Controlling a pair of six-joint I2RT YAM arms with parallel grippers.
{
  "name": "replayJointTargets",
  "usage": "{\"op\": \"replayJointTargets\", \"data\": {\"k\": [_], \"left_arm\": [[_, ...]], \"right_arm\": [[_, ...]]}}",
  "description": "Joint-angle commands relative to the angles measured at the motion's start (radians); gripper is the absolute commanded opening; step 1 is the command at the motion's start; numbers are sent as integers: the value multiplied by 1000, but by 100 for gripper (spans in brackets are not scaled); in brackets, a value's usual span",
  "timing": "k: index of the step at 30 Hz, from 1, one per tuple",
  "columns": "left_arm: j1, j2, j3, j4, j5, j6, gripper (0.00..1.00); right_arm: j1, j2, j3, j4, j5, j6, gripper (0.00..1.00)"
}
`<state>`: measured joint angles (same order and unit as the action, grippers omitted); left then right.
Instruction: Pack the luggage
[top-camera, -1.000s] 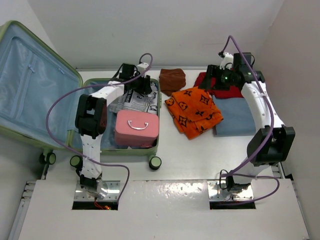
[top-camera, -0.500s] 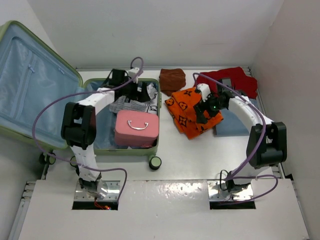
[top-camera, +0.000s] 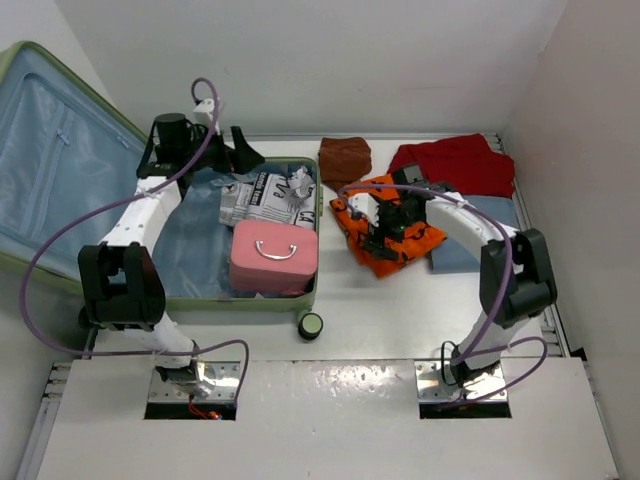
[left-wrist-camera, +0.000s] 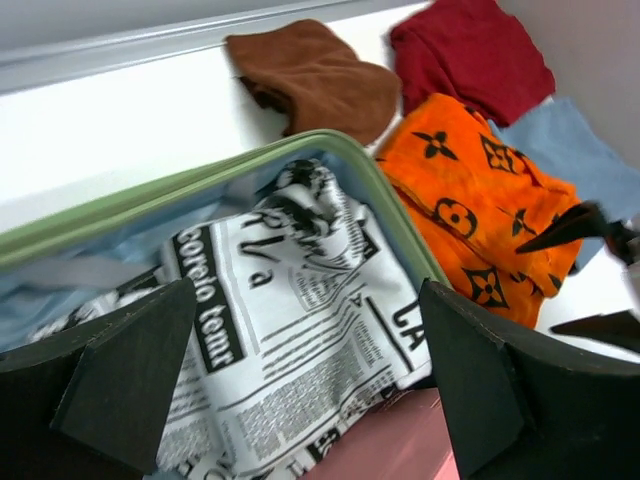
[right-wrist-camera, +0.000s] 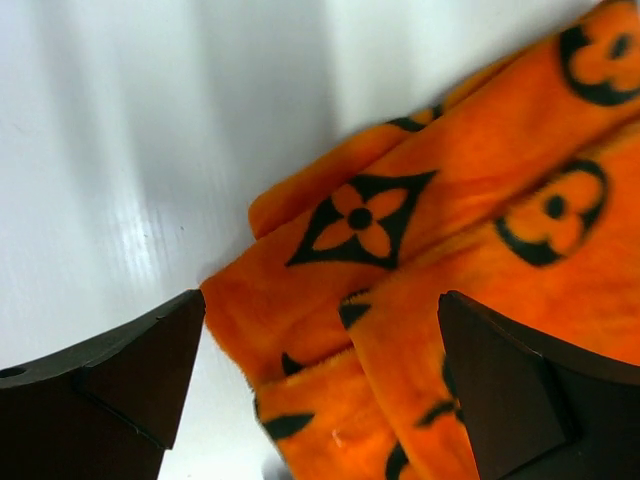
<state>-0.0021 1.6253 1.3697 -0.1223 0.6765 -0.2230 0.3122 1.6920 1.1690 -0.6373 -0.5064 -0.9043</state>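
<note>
Operator: Movement on both sides was what we logged. A second before, the left gripper (top-camera: 238, 150) had hung over the newsprint cloth (top-camera: 268, 197) inside the luggage (top-camera: 60, 170). At this moment it sat back at the far rim of the case, jaws wide apart with nothing between them.

Checker: We agreed. And the right gripper (top-camera: 385, 228)?

Operator: It had been far right, over the red cloth (top-camera: 455, 165). We found it now close above the orange cloth (top-camera: 400, 215) with the black pattern. Its fingers were spread to either side of a fold and not yet closed.

Checker: Where did the luggage lie?

Operator: On the left of the table (top-camera: 400, 320), open, with its lid tipped up to the far left. Its base held the newsprint cloth at the far side and the pink case (top-camera: 273, 257) at the near side. The orange cloth lay just right of it, outside, in much the same spot as before.

Checker: So we judged the newsprint piece delivered and the left arm clearing the way, while the right arm lined up the next garment. The brown cloth (top-camera: 345, 158), the red one and the blue cloth (top-camera: 478, 240) also waited outside. We put the packing well short of done.
</note>
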Motion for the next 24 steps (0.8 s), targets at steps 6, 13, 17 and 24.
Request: {"op": "replayJointTargets", "data": {"k": [6,13,17,24], "left_arm": [[128,-50,-8,12,69,-95,99],[197,-50,-18,53,106,-147,99],[221,-50,-18,75,115,-168,99],[270,-59,-18,75,133,-188,99]], "right_arm": [[65,143,-23,180,222,2,100],[125,236,-37,237,351,25,100],[142,331,35,229,437,59,95],[114,466,234,36,459,168,20]]}}
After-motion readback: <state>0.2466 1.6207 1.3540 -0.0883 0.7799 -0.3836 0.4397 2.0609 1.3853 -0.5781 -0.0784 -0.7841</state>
